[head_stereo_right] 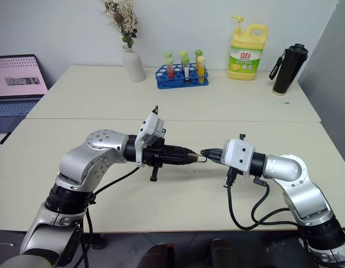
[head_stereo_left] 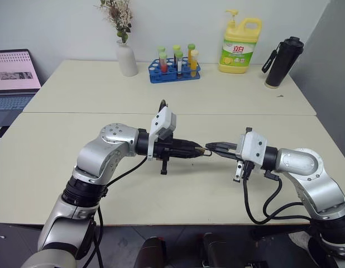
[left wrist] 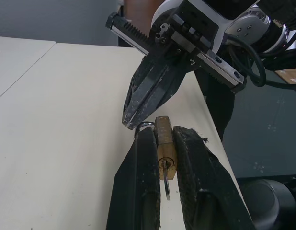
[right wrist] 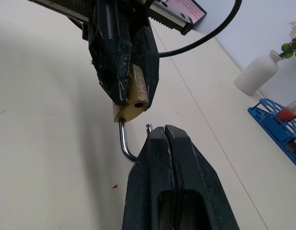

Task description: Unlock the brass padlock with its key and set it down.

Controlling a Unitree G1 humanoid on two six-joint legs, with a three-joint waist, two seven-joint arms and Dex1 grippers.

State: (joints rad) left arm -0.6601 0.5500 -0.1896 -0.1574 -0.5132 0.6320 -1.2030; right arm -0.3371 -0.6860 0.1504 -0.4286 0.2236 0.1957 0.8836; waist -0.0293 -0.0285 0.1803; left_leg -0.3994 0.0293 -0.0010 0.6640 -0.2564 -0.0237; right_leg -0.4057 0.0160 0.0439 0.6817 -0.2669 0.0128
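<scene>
Above the desk (head_stereo_left: 61, 139), the left claw (left wrist: 166, 143) pinches the brass padlock (left wrist: 165, 148), with the key (left wrist: 165, 179) in its keyhole. The right claw (right wrist: 166, 136), pressed together, is beside the free end of the open silver shackle (right wrist: 124, 143). Farther back, a blue rack (head_stereo_left: 173, 72) holds coloured tubes, and a white vase (head_stereo_left: 127, 58) holds dried flowers.

The brass padlock (left wrist: 165, 148) hung above the table (head_stereo_left: 61, 167), clamped in the left gripper (head_stereo_left: 198, 151); the right gripper (head_stereo_left: 212, 147) was shut beside its shackle (right wrist: 124, 143), on the padlock's right; the key (left wrist: 166, 178) sat in it.
</scene>
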